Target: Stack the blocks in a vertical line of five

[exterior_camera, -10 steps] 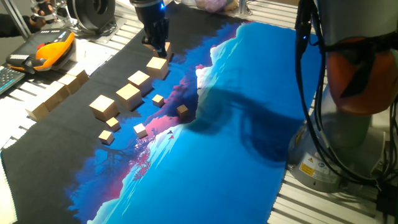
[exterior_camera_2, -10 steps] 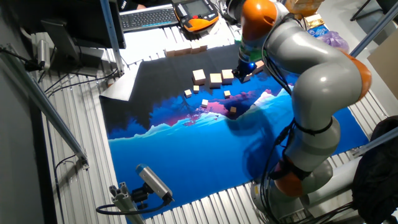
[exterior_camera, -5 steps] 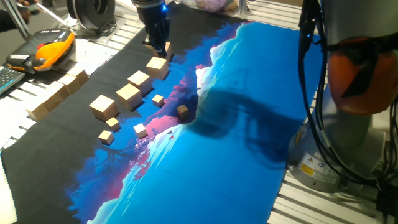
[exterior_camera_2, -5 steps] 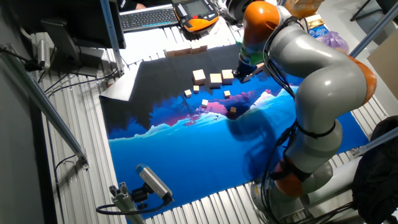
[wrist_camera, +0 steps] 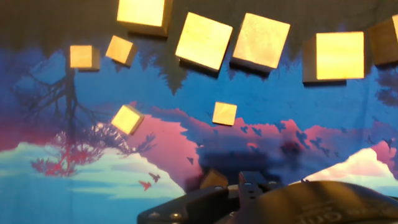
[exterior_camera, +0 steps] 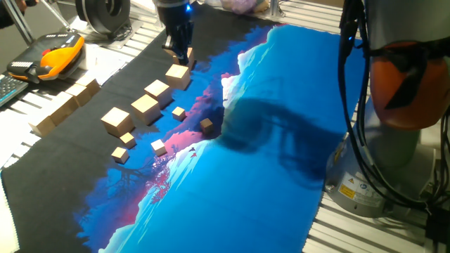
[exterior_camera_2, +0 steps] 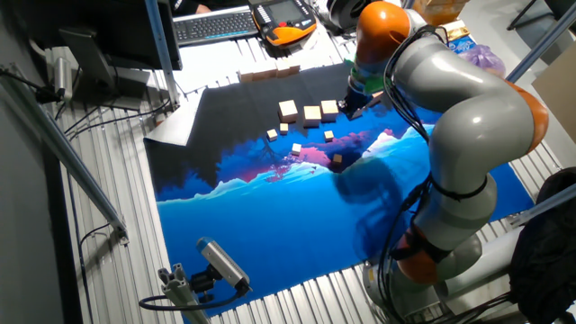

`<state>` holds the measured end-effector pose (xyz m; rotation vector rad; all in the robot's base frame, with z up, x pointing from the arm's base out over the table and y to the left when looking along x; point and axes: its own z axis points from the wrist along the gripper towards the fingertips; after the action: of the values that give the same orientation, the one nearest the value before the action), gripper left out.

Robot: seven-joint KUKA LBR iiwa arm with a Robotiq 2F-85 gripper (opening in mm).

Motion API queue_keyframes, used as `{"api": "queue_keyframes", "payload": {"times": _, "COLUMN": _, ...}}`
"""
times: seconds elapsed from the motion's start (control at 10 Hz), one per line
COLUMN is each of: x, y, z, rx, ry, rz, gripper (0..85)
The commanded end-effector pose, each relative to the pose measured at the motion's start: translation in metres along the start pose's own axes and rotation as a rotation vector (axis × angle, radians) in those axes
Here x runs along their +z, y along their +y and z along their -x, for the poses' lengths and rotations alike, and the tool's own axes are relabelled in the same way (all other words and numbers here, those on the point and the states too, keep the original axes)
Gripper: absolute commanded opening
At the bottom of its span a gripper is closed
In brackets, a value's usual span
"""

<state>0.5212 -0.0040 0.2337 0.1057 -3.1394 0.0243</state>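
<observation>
Gripper high over the far end of the block row; no stacking visible.

The gripper (exterior_camera: 179,48) hangs at the far end of the row, its jaws shut and well above a tan block (exterior_camera: 187,55). Outward from there, four more blocks (exterior_camera: 156,91) lie singly in a diagonal line on the black part of the printed mat (exterior_camera: 281,140), none resting on another. Tiny cubes (exterior_camera: 178,112) are scattered nearer the blue area, and long wooden bars (exterior_camera: 65,105) sit at the mat's edge on the bench (exterior_camera: 126,39). Judging by this, the tower is not begun: all five levels remain to be built.
</observation>
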Motion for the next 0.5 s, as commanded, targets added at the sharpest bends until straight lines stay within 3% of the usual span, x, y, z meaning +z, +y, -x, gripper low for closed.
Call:
{"api": "queue_keyframes", "payload": {"times": 0.0, "x": 0.004, "y": -0.008, "z": 0.010, "rx": 0.002, "ry": -0.007, "rz": -0.014, "gripper": 34.0}}
{"api": "queue_keyframes", "payload": {"times": 0.4, "x": 0.030, "y": -0.068, "z": 0.071, "rx": -0.044, "ry": -0.004, "rz": -0.005, "gripper": 34.0}}
